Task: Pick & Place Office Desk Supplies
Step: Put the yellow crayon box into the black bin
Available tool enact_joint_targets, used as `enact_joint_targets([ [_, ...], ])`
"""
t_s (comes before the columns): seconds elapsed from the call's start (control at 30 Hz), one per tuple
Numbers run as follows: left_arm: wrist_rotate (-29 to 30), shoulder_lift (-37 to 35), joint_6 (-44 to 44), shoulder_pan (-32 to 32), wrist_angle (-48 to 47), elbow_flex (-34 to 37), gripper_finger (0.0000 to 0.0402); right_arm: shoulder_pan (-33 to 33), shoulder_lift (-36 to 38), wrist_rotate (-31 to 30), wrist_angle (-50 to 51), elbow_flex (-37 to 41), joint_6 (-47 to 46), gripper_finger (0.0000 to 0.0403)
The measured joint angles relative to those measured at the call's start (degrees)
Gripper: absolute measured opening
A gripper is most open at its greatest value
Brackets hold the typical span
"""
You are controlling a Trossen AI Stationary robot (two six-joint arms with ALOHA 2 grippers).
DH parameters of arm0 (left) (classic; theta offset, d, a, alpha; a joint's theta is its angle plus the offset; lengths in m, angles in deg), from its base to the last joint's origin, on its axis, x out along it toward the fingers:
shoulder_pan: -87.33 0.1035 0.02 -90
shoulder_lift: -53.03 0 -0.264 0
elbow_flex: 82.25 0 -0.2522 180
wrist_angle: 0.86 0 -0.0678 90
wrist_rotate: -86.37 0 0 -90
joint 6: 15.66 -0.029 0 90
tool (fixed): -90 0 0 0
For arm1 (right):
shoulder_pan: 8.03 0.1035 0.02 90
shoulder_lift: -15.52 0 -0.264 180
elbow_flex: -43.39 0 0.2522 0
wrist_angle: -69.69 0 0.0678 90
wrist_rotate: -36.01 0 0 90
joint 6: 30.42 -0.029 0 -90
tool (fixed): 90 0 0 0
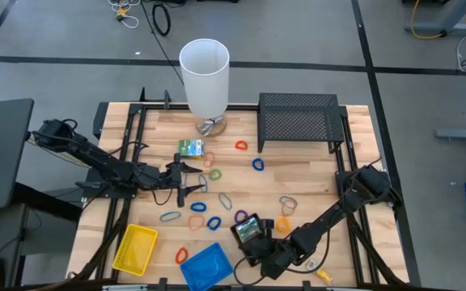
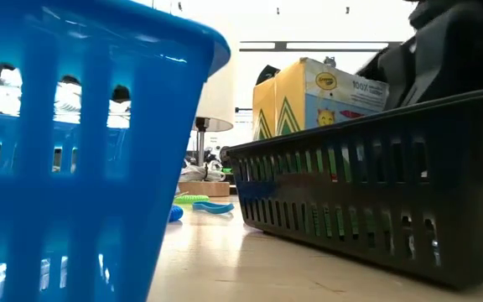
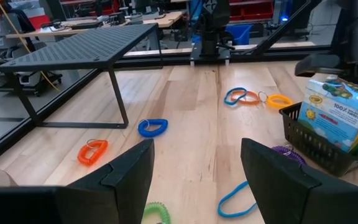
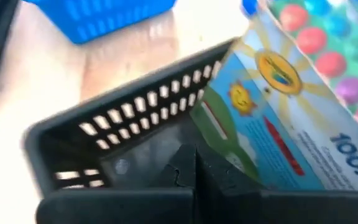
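R jaws closed, touching black tray [image 4: 104, 143] w/ box [image 4: 291, 106] inside

You have a wooden table [image 1: 314, 182] with a black frame along its edges. At its far edge a tall white cylinder [image 1: 205, 77] stands upright on a small wooden foot. Just beside it, toward the right, a black mesh rack [image 1: 298, 117] stands on thin legs [image 3: 79, 53]. Around the table you see grey floor [image 1: 71, 56] marked with dark lines, and loose cables [image 1: 158, 16] lying beyond the far edge.
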Motion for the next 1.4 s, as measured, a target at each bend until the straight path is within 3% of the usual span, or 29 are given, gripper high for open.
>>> enact_joint_targets([
  [0.3,3.5,0.0,10.2,1.2,-4.8,0.0,0.0246,2.9,0.0,-5.7,6.9,-6.3,3.5,0.0],
  [0.53,6.3,0.0,23.0,8.7,-13.9,0.0,0.0246,4.0,0.1,-18.8,27.9,-16.2,-1.6,0.0003],
  [0.73,0.9,0.0,24.9,16.1,-15.8,-0.5,0.0248,1.2,0.1,-22.0,42.9,-21.2,-4.6,0.0059],
  [1.03,-4.2,4.6,25.0,25.2,-36.7,-13.7,0.0272,-6.7,2.2,-22.0,55.6,-23.2,-4.7,0.0187],
  [1.4,-7.2,26.0,26.9,33.3,-59.4,-34.1,0.0266,-13.7,9.1,-21.9,64.0,-23.2,-4.1,0.0196],
])
